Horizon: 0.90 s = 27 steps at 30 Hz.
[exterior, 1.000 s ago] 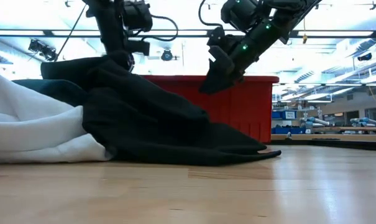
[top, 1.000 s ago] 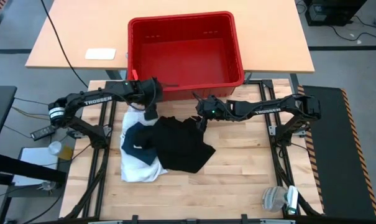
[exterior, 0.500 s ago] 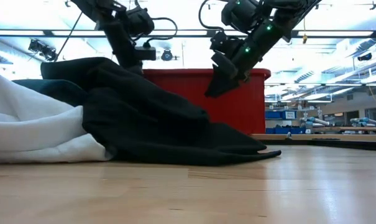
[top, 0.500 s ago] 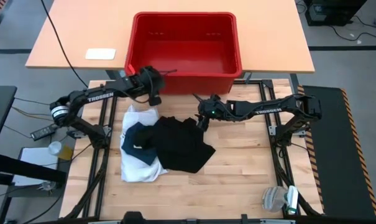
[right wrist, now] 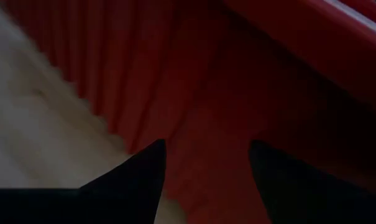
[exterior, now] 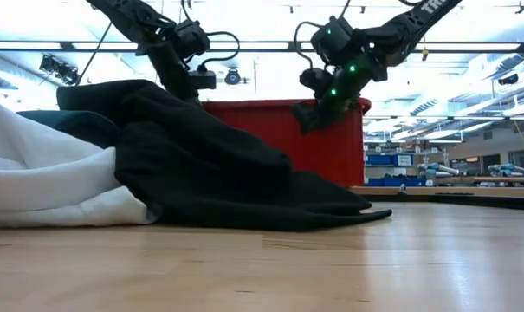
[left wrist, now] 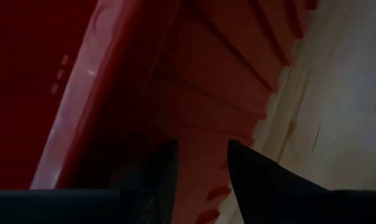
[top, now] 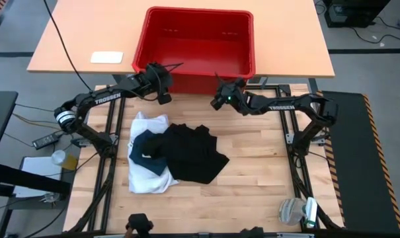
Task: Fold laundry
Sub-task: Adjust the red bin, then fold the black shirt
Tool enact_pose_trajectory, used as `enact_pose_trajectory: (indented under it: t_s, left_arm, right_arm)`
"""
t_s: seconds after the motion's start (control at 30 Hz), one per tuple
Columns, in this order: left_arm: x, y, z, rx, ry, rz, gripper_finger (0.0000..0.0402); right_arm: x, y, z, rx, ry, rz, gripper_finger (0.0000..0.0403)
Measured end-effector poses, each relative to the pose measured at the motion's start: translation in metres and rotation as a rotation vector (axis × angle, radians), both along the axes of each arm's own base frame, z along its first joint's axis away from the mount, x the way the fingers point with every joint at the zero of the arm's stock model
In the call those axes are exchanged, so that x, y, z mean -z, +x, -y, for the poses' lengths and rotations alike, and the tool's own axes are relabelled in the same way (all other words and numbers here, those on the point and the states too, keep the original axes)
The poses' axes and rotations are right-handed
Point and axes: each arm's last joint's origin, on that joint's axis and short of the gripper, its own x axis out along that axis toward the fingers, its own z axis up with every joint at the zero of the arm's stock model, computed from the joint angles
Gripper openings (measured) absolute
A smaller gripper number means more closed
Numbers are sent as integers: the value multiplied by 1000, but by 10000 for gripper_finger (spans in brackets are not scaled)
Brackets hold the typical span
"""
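Both tools have lifted off the laundry toward the red crate (top: 198, 39).
High view: left tool (top: 165, 91) and right tool (top: 217, 100), released and empty, hover far of the laundry (top: 173, 155) heaped on the surface (top: 252, 172). Low view: black garment (exterior: 210, 173) drapes over white shirt (exterior: 45, 178).

The laundry (top: 173, 155) lies heaped left of the table's (top: 252, 178) middle, with the crate (top: 198, 46) behind it, beyond the table's far edge.
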Motion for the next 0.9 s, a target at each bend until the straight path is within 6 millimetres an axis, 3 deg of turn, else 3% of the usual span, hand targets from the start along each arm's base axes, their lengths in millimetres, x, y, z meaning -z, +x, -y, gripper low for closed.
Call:
enact_pose_trajectory:
  t_s: [0.27, 0.5, 0.67, 0.9]
  left_arm:
    - [-2, -7, -15, -1, 43, 7, 143]
    - [-6, -18, -31, -24, 49, 67, 143]
    - [-12, -14, -11, 58, 34, 32, 143]
    - [-52, -3, 53, 289, 115, 123, 143]
  right_arm:
    - [-1, -14, 28, 68, 9, 20, 210]
    - [-4, -17, 35, 54, -6, 33, 202]
    - [-10, -9, 6, -58, 51, 31, 201]
    - [-30, 1, -64, -347, 110, 32, 201]
